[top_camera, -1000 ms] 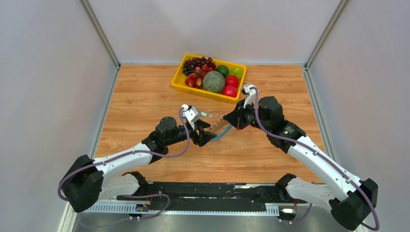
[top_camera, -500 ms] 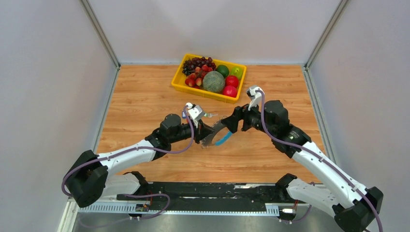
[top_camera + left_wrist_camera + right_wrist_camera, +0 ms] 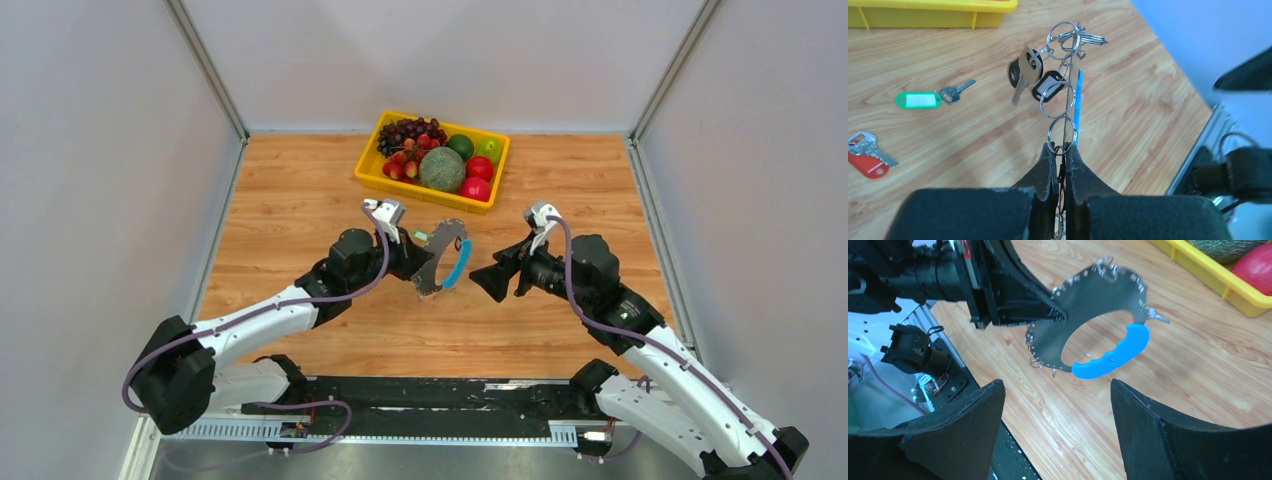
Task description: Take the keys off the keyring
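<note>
Keyring (image 3: 443, 258), grey with a blue section, is held upright over the middle of the desk (image 3: 300, 200), pinched at its rim by the left end effector (image 3: 1060, 150) with keys (image 3: 1025, 70) hanging from it, while the right end effector (image 3: 1055, 390) stands spread just beside it, not touching.

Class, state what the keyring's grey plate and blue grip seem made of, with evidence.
Grey plate: probably thin sheet metal, dull silvery, with holes punched along its rim. Blue grip: likely moulded plastic or rubber, smooth, bright, with finger ridges.
</note>
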Controlling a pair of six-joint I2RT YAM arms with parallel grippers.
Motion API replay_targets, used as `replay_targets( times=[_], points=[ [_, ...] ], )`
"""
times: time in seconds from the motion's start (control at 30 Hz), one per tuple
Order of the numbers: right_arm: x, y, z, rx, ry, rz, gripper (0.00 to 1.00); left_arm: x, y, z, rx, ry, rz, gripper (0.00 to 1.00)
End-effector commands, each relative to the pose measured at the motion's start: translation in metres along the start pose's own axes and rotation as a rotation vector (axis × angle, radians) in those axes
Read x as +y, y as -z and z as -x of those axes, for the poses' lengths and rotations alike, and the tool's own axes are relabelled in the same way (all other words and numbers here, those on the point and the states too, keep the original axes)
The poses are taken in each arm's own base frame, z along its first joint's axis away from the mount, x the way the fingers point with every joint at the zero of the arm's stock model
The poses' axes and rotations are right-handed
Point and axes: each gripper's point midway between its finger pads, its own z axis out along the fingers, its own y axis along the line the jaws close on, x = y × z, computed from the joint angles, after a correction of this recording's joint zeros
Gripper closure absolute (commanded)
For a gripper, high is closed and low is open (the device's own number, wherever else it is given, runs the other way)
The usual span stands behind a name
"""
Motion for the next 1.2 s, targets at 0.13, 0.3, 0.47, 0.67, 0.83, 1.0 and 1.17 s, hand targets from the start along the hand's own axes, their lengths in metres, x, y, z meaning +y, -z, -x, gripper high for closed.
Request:
replay_targets(
  times=[0.13,0.3,0.47,0.67,0.83,1.0,1.17],
  points=[
    [0.023,0.001,0.000,0.003,-0.026,0.120,0.21,-0.036,0.014,0.085,-0.196,0.315,-0.038,1.00],
    [0.011,0.000,-0.001,-0.016,-0.064,0.048,0.17,-0.056,0.023,0.103,-0.225,0.363,-0.118,1.00],
    [-0.016,0.003,0.009,-0.099,-0.168,-0.120,0.10,-0.069,0.038,0.116,-0.264,0.371,-0.175,1.00],
    [0.003,-0.002,0.024,-0.135,-0.215,-0.021,0.09,-0.098,0.053,0.122,-0.267,0.374,-0.338,1.00],
    [0.034,0.004,0.047,-0.192,-0.222,0.137,0.13,-0.123,0.062,0.126,-0.246,0.371,-0.487,1.00],
    [0.064,0.014,0.062,-0.235,-0.243,0.300,0.38,-0.135,0.070,0.129,-0.257,0.375,-0.571,1.00],
    [0.077,0.024,0.070,-0.255,-0.242,0.355,0.96,-0.139,0.079,0.134,-0.288,0.357,-0.593,0.89]
  ],
)
